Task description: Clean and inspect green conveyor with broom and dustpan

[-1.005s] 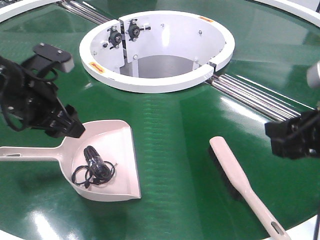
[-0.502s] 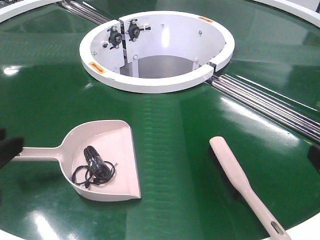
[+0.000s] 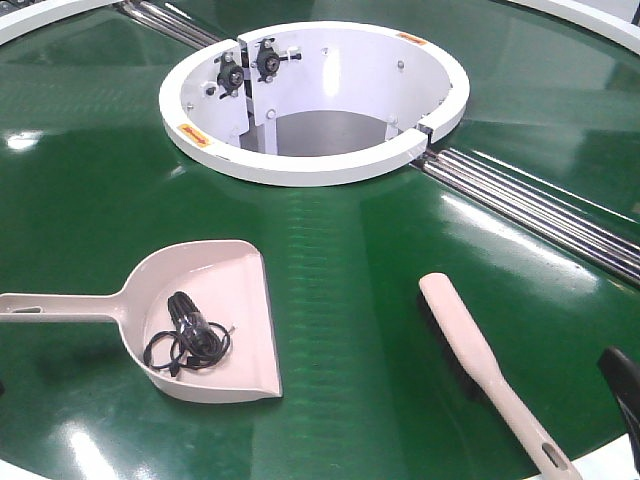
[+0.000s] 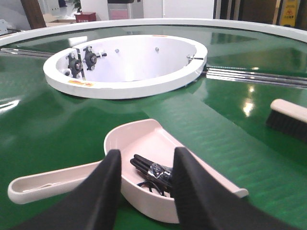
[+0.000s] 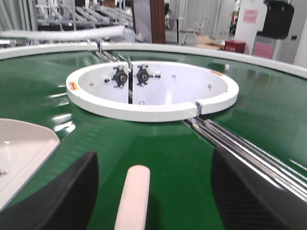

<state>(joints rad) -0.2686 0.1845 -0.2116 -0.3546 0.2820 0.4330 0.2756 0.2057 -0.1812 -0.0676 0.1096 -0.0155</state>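
The green conveyor (image 3: 350, 260) carries the pale pink dustpan (image 3: 215, 300) at front left, handle pointing left, with a black cable bundle (image 3: 188, 338) inside. The broom (image 3: 482, 365) lies at front right, bristles down. My left gripper (image 4: 147, 153) is open and empty, high up in front of the dustpan (image 4: 148, 136), apart from it, with the bundle (image 4: 153, 171) showing between its fingers. My right gripper (image 5: 154, 158) is open and empty, high above the table, apart from the broom (image 5: 134, 196). In the front view only a black tip of the right gripper (image 3: 625, 392) shows at the lower right edge.
The big white ring opening (image 3: 315, 100) stands at the back centre, also in the left wrist view (image 4: 124, 64) and the right wrist view (image 5: 151, 91). Steel roller strips (image 3: 530, 205) run from it to the right. The conveyor's white rim (image 3: 610, 465) is at the front right corner.
Both arms have pulled back out of the front view, the left toward the left edge, the right toward the lower right. Dustpan, bundle and broom have not moved.
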